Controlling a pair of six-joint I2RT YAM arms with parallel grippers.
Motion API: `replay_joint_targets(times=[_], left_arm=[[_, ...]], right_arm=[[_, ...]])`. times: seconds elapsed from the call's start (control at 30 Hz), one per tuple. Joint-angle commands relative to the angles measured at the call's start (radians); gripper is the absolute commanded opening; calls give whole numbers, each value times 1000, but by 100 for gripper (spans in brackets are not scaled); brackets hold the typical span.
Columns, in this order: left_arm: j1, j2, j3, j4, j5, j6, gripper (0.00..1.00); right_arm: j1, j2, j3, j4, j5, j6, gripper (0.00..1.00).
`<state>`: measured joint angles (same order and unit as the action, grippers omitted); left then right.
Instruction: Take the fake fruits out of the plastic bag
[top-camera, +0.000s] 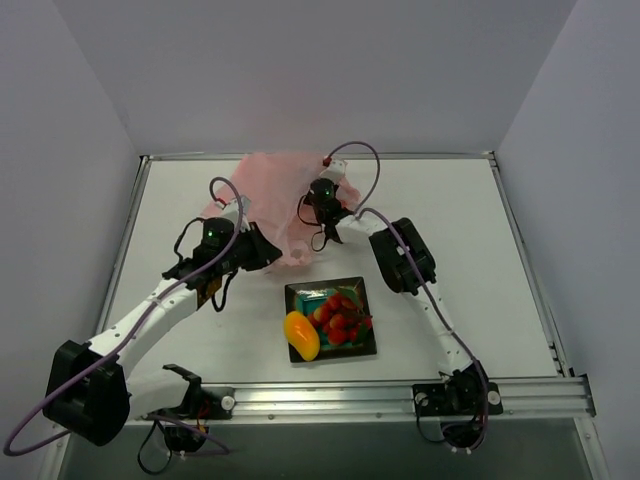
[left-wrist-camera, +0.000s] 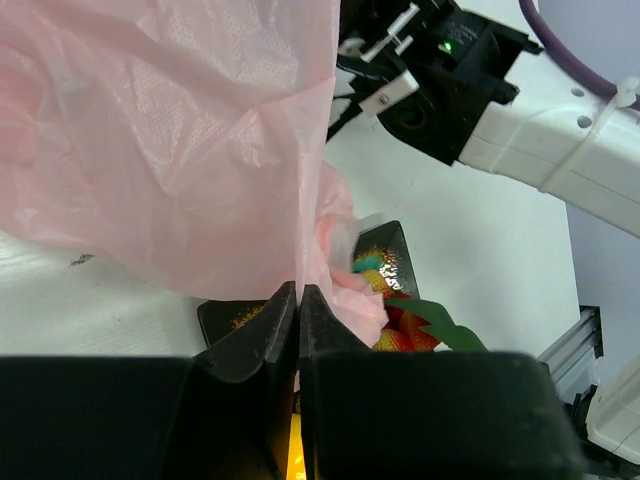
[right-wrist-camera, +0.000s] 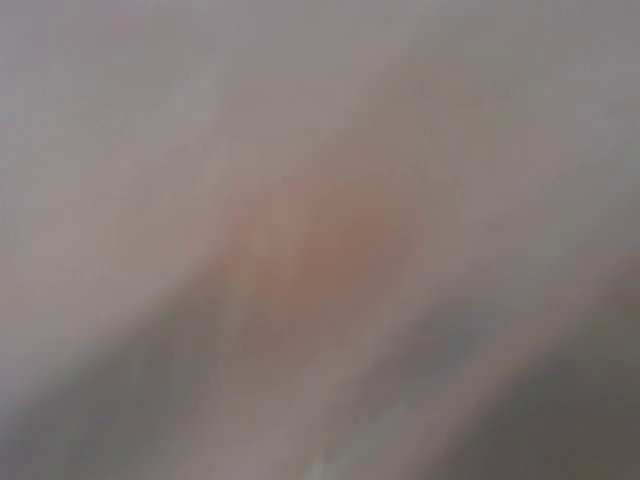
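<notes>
The pink plastic bag (top-camera: 270, 185) lies crumpled at the back middle of the table. My left gripper (top-camera: 272, 252) is shut on the bag's near edge; in the left wrist view the jaws (left-wrist-camera: 299, 292) pinch a fold of pink film (left-wrist-camera: 170, 150). My right gripper (top-camera: 318, 200) reaches into the bag from the right, its fingers hidden by film. The red strawberry cluster (top-camera: 342, 315) lies in the teal dish (top-camera: 362, 349). The yellow-orange mango (top-camera: 302, 335) rests on the dish's left rim. The right wrist view is all blur, with a dim orange-pink patch (right-wrist-camera: 310, 260). The round orange is not clearly seen.
The dish stands in front of the bag, between the two arms; its dark rim (left-wrist-camera: 225, 315) and the strawberries (left-wrist-camera: 400, 335) show past the left fingers. The right arm's wrist (left-wrist-camera: 450, 70) is close above the bag. Grey walls enclose the table; a metal rail (top-camera: 400, 398) runs along its near edge.
</notes>
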<state>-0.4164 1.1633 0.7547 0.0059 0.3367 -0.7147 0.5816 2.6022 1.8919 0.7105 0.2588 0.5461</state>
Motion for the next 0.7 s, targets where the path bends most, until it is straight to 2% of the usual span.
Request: replay_joint_targets(times=[0.0, 0.2, 0.33, 0.67], left_arm=[[11, -13, 26, 11, 21, 4, 2], [18, 16, 17, 52, 10, -12, 2], [13, 42, 24, 101, -1, -26, 3], [11, 131, 97, 223, -27, -75, 2]], right_arm=[[-29, -138, -179, 180, -67, -3, 23], [-31, -377, -491, 358, -213, -34, 20], [-12, -491, -666, 368, -318, -22, 19], [84, -802, -1008, 377, -296, 25, 20]])
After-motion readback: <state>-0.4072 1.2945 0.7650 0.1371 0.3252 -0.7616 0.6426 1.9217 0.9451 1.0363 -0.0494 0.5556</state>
